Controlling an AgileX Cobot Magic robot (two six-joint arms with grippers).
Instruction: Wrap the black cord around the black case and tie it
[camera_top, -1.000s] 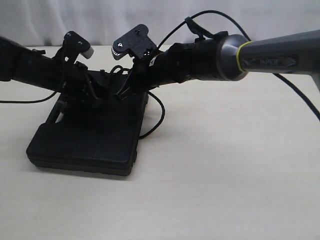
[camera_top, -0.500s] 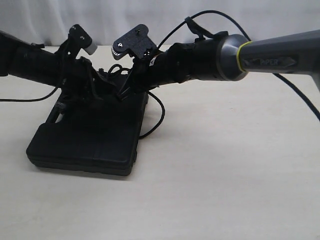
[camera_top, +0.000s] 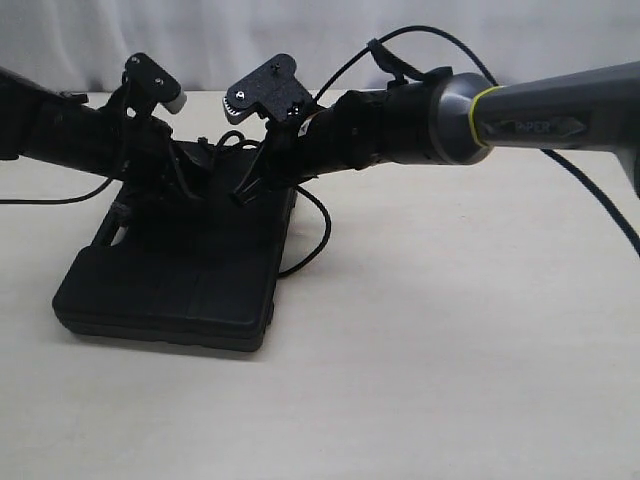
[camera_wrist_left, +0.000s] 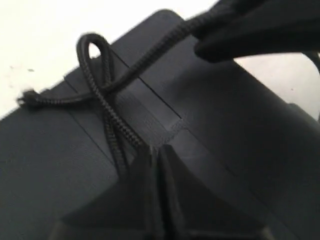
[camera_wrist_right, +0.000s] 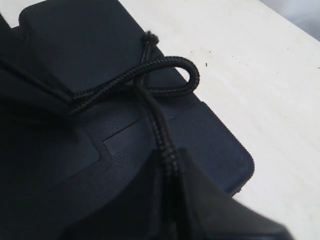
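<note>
The black case (camera_top: 170, 285) lies flat on the pale table, left of centre. Both grippers meet over its far half. My left gripper (camera_wrist_left: 155, 152) is shut on the black cord (camera_wrist_left: 150, 55), just above the ribbed lid (camera_wrist_left: 240, 125). From there the cord runs up into a small loop (camera_wrist_left: 92, 42) and crosses itself, its frayed end (camera_wrist_left: 27, 97) lying on the lid. My right gripper (camera_wrist_right: 170, 160) is shut on the other strand (camera_wrist_right: 160, 125), which leads to the same crossed loop (camera_wrist_right: 190, 75). In the exterior view the left gripper (camera_top: 190, 195) and right gripper (camera_top: 243, 190) are close together.
A thin black line (camera_top: 322, 228) curves over the table beside the case's right edge. Thicker glossy cables (camera_top: 440, 35) arch over the right arm (camera_top: 540, 110). A white wall stands behind the table (camera_top: 450, 350).
The left wrist has shifted slightly up and to the left. The right arm has barely moved. Both grippers keep their hold on the cord.
</note>
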